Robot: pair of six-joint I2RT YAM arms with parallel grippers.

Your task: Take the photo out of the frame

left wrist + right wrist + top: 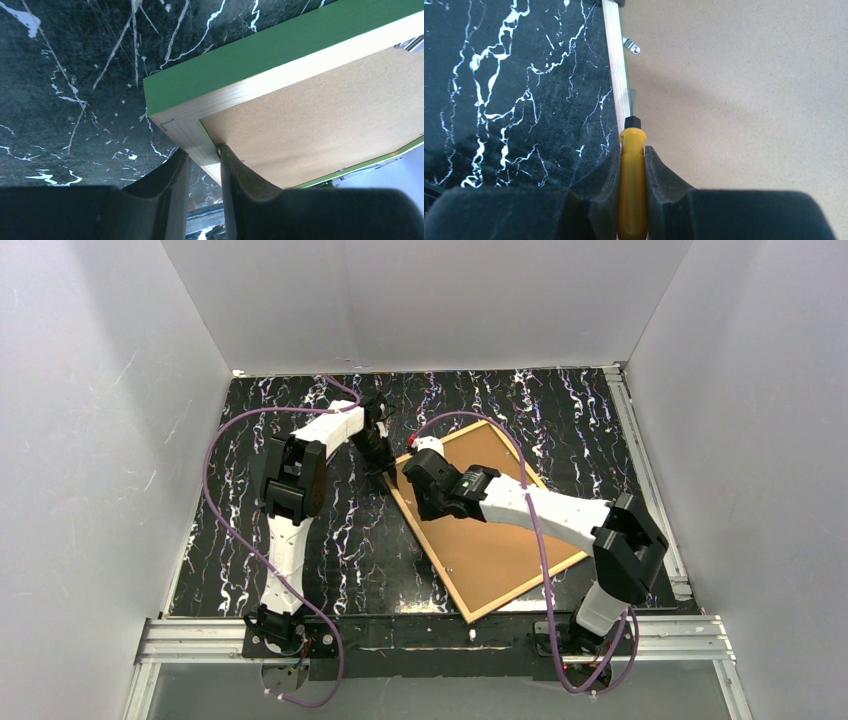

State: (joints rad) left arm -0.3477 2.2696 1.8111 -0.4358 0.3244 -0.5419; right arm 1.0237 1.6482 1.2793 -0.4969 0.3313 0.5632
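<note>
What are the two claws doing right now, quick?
The left claw is closed on the edge of the frame.
The right claw is closed on a yellow tool.

The frame [280, 47] is laid face down and diagonally on the black marbled tabletop [350, 560], with green outer sides, a light wood back rim and a brown backing board [490, 565] uppermost. One corner's rim is gripped by the left pincer [204, 150]. The photo is hidden.
</note>
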